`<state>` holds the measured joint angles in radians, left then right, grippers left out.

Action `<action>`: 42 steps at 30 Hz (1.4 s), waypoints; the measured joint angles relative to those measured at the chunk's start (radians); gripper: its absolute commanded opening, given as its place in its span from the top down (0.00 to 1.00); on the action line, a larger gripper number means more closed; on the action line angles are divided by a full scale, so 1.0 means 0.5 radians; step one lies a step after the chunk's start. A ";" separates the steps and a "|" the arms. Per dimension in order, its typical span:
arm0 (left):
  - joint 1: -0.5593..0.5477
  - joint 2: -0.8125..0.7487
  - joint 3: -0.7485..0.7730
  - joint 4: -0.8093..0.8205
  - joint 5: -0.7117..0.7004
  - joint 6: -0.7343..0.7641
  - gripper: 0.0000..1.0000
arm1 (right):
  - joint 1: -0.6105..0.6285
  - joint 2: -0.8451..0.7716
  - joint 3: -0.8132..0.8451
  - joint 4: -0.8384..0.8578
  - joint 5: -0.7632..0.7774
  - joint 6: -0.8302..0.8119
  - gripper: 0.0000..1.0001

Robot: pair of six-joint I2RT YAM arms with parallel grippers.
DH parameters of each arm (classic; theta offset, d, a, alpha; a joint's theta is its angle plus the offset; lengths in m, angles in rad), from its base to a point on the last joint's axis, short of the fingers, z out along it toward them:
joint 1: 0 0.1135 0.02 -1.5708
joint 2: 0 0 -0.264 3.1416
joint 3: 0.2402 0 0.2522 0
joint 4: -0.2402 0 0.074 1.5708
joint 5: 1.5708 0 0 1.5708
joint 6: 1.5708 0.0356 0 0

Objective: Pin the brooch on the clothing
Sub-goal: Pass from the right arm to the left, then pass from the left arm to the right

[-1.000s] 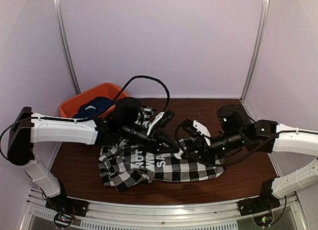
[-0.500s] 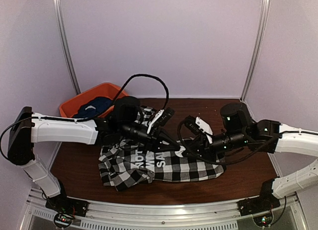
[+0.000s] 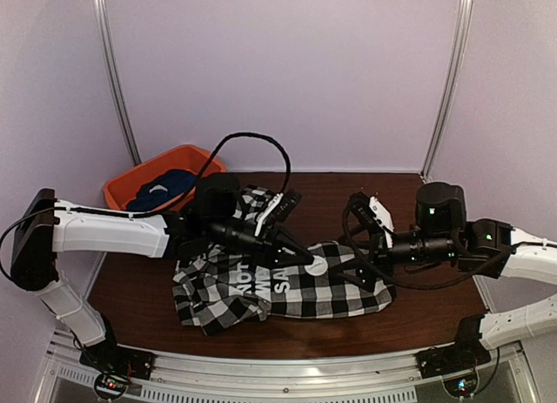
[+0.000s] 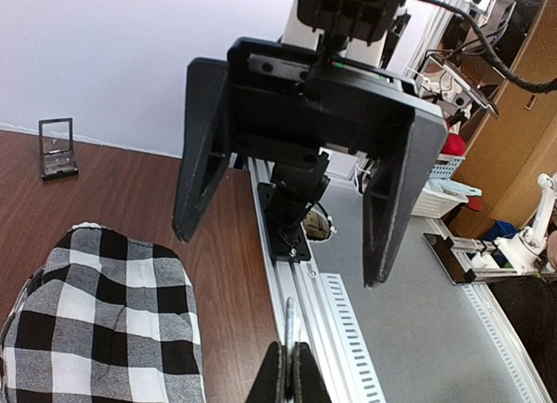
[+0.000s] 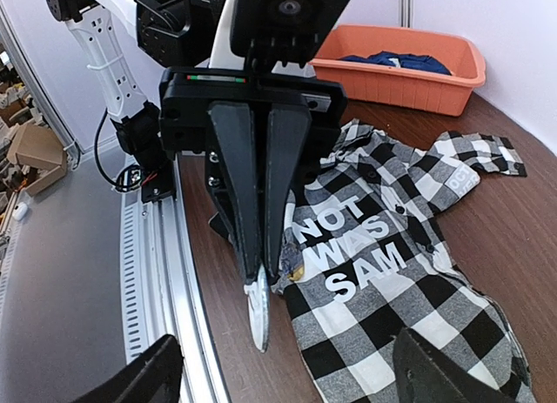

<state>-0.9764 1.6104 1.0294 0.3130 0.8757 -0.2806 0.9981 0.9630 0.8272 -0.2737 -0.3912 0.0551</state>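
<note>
Brooch [image 5: 258,314] seemingly pinched in left claw [image 5: 258,279], beside shirt [image 5: 409,320].

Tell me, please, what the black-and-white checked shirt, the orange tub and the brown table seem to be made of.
The black-and-white checked shirt looks like soft woven cloth, matt: it lies in folds. The orange tub seems moulded plastic, smooth, with a rolled rim. The brown table looks like wood or laminate, by its grain.
</note>
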 measured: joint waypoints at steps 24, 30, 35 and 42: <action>0.098 -0.141 -0.323 0.599 -0.215 -0.301 1.00 | 0.000 0.108 -0.304 0.727 0.089 0.169 0.35; 0.114 -0.161 -0.378 0.746 -0.228 -0.359 1.00 | 0.000 0.005 -0.450 0.985 0.140 0.236 0.29; 0.121 -0.188 -0.414 0.810 -0.234 -0.379 1.00 | 0.000 0.001 -0.542 1.144 0.218 0.323 0.23; 0.122 -0.201 -0.415 0.896 -0.230 -0.388 1.00 | 0.000 -0.095 -0.616 1.259 0.402 0.443 0.18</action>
<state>-0.9154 1.5097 0.8219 0.7609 0.7605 -0.4744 0.9981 0.9157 0.5190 0.3557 -0.1902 0.2764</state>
